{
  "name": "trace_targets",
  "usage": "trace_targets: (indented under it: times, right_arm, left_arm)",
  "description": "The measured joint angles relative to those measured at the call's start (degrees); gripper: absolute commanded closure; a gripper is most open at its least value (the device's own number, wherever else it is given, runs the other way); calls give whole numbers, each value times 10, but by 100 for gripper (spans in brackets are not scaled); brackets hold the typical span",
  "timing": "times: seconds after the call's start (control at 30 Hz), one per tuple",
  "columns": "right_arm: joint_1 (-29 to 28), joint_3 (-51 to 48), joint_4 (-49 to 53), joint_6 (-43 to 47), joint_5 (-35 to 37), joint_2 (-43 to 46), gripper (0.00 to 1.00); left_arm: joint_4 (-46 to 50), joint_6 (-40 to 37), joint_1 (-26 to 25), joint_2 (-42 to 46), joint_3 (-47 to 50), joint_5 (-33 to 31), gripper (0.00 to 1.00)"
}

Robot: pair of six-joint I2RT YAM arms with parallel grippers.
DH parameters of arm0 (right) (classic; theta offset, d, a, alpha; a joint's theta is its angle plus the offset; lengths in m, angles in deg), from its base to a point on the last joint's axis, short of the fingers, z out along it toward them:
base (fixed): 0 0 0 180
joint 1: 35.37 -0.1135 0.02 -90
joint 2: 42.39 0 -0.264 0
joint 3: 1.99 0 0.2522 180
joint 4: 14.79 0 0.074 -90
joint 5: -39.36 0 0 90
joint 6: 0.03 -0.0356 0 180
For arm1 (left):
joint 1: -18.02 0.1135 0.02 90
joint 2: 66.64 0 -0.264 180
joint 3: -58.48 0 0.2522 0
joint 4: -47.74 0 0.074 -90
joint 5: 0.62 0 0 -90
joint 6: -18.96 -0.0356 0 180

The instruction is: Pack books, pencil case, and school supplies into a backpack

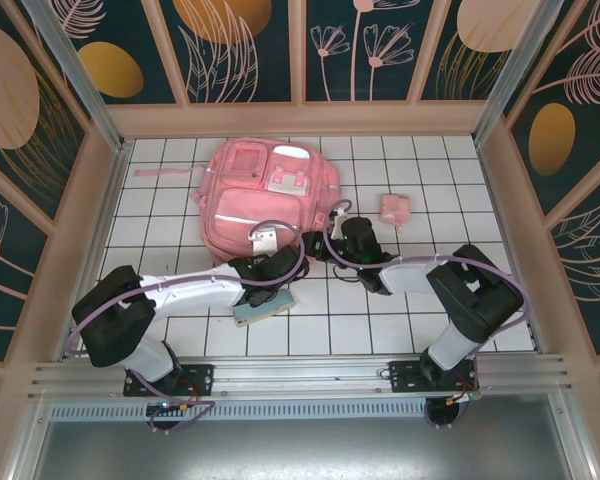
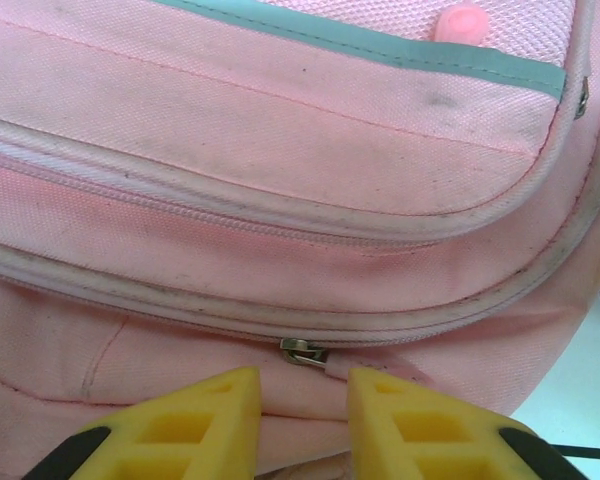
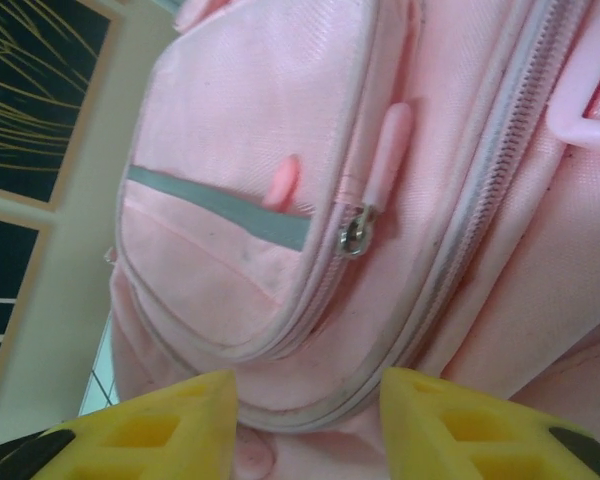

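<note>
The pink backpack [image 1: 270, 190] lies flat on the white-tiled bench [image 1: 430, 300], left of centre and toward the far wall, its front pockets and pale reflective strip facing up. One strap trails to its left.

In the left wrist view the main zipper's metal slider [image 2: 303, 350] sits at the bag's near edge, just above the gap between the yellow fingers [image 2: 220, 420] of the left hand [image 2: 302, 425]. That hand is released, its fingers spread and close to the fabric; whether they touch it I cannot tell.

The right hand [image 3: 310, 425] is also released, fingers apart, at the bag's right side. It faces a front pocket with a grey-green strip [image 3: 220, 215] and a metal zipper slider [image 3: 355, 232] with a pink pull tab.

The small pale pink squarish school supplies [image 1: 393, 208] rest on the tiles to the right of the backpack, apart from it and just beyond the right arm's wrist. The pale teal pencil case [image 1: 263, 309] lies near the bench's front, partly hidden under the left arm.
</note>
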Motion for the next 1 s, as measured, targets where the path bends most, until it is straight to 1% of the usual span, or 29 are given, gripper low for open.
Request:
trace_targets:
  times: [0.17,0.43,0.63,0.67,0.73,0.77,0.9,0.93,0.97,1.0]
  right_arm:
    - [2,34,26,-9,0,-37,59]
    - [4,48,53,-32,8,-52,56]
    - [5,63,59,-49,6,-78,54]
    - [5,65,58,-50,2,-82,56]
    - [6,66,55,-54,-2,-83,72]
    - [6,66,53,-57,-2,-83,78]
    - [4,68,56,-56,1,-75,84]
    - [3,69,61,-54,5,-69,89]
    - [1,69,65,-53,10,-61,97]
    - [-1,70,71,-51,14,-53,100]
  left_arm:
    - [-9,3,0,1,4,1,69]
    - [-16,3,0,1,4,2,68]
    - [-22,3,0,1,5,4,67]
    - [-23,3,0,1,5,4,67]
    - [-24,3,0,1,5,4,67]
    - [-25,3,0,1,5,4,67]
    - [-31,3,0,1,5,8,67]
    - [-33,3,0,1,5,11,67]
    - [-35,2,0,1,6,14,67]
    - [-37,1,0,1,6,16,66]
